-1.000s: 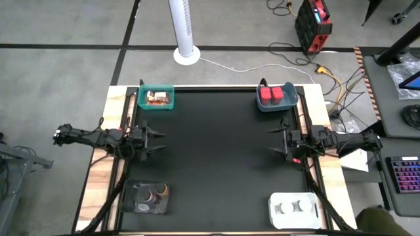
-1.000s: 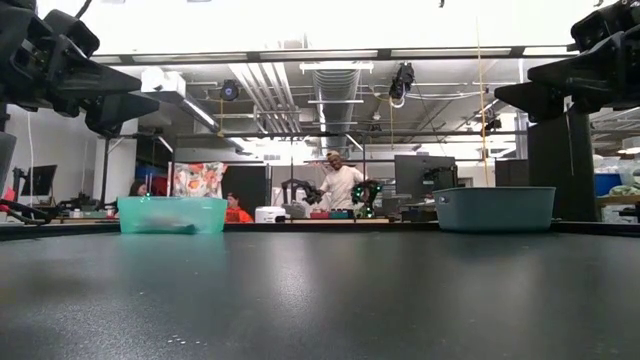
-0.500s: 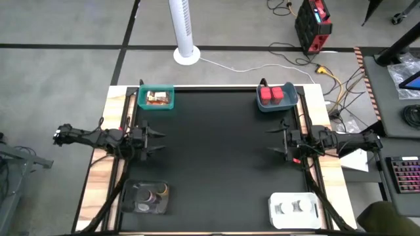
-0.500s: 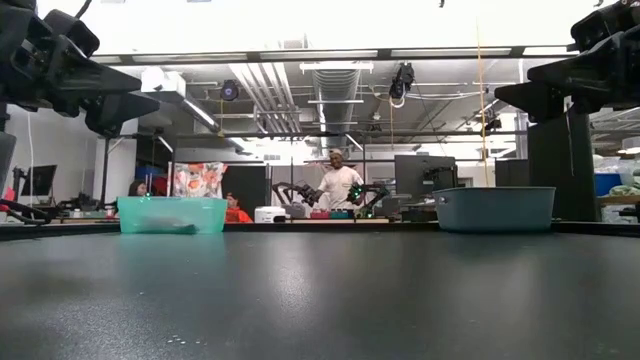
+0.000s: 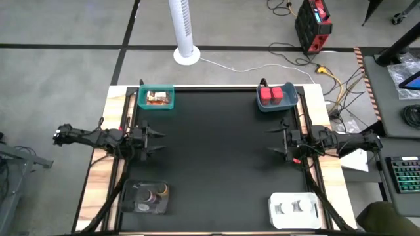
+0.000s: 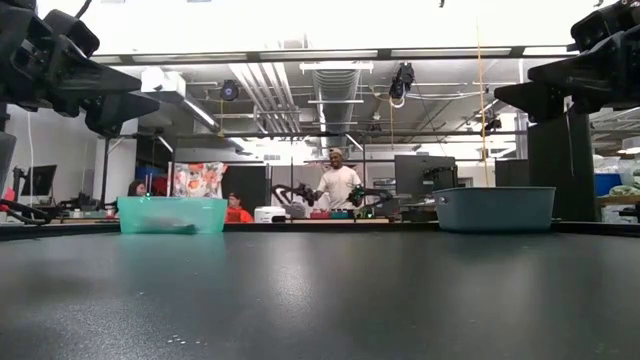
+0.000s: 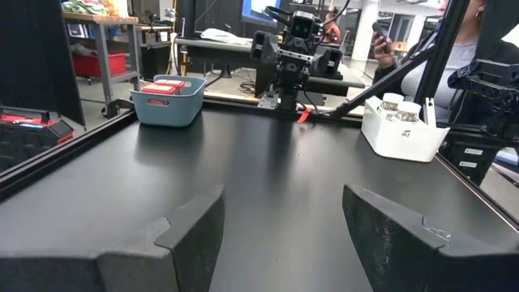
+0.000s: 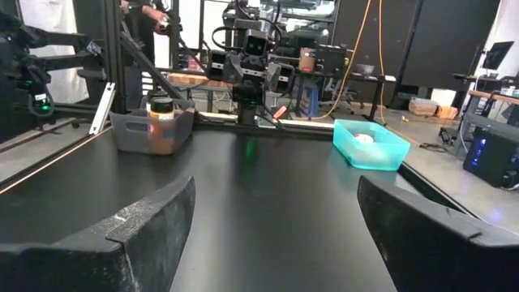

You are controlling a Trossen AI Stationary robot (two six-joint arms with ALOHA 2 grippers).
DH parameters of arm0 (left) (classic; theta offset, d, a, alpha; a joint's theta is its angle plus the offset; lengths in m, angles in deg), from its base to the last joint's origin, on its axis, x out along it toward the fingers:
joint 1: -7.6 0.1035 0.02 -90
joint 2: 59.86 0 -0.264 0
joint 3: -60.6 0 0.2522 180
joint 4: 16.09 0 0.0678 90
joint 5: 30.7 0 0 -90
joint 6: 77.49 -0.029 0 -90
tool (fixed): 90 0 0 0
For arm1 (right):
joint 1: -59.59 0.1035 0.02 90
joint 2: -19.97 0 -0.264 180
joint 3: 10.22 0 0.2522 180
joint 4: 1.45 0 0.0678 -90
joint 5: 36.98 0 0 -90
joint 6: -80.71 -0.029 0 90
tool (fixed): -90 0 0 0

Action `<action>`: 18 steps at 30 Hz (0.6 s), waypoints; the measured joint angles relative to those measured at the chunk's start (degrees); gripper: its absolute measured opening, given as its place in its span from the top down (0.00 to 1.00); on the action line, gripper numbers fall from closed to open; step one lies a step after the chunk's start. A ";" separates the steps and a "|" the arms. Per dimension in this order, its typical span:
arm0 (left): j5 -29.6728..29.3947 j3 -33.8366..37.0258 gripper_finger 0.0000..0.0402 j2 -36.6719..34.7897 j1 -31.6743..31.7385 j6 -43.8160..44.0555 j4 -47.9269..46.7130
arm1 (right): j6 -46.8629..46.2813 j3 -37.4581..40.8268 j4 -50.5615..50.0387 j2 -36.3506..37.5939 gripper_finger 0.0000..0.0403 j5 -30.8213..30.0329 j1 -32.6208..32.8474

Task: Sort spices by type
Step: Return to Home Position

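Left gripper: left edge of table, fingers apart, empty. Right gripper: right edge, likewise. Homing advice: retract level, slow, clear of blue-grey bin.

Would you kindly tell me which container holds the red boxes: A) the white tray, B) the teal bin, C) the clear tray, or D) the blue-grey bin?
D: both red boxes show inside the blue-grey bin.
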 joint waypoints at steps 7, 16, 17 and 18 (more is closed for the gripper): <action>0.00 0.00 0.42 0.00 0.00 -0.01 -0.01 | 0.00 0.00 0.00 0.00 0.19 0.00 0.00; 0.00 0.00 0.42 0.00 0.00 -0.01 -0.01 | 0.00 0.00 0.00 0.00 0.16 0.00 0.00; 0.00 0.00 0.42 0.01 0.00 0.01 -0.01 | -0.01 0.00 0.00 0.00 0.15 0.00 0.00; 0.00 0.00 0.42 0.01 0.01 -0.01 -0.02 | 0.01 0.00 0.00 0.00 0.15 0.00 0.00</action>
